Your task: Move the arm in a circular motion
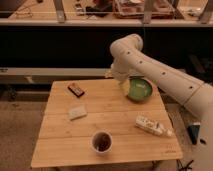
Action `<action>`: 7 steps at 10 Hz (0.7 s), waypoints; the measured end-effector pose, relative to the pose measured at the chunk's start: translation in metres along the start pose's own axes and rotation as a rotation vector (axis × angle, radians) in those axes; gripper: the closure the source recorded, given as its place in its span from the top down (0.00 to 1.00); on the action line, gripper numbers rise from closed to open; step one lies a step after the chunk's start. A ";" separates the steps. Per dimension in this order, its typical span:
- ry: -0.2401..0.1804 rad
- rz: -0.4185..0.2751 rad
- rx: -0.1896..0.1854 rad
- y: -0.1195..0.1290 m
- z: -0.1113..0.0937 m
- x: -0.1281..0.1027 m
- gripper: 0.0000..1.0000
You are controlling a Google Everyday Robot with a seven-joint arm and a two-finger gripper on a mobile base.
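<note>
The arm point(165, 75) is cream-white with small dark dots. It reaches in from the lower right up to a bulbous elbow point(126, 47) above the table's back edge. From the elbow a short segment drops to the slim pale gripper point(124, 88), which hangs well above the wooden table point(60, 145) at the left rim of a green bowl point(141, 90). Nothing shows in the gripper.
On the table lie a dark brown bar point(76, 89) at the back left, a pale sponge point(77, 112) left of centre, a white cup point(102, 141) with dark contents near the front, and a light packet point(150, 126) at the right. A dark counter and shelves stand behind.
</note>
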 end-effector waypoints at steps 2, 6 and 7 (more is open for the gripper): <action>0.006 0.079 -0.020 0.037 -0.005 0.018 0.80; -0.002 0.183 -0.065 0.116 -0.008 0.010 0.80; -0.003 0.190 -0.064 0.126 -0.010 0.004 0.80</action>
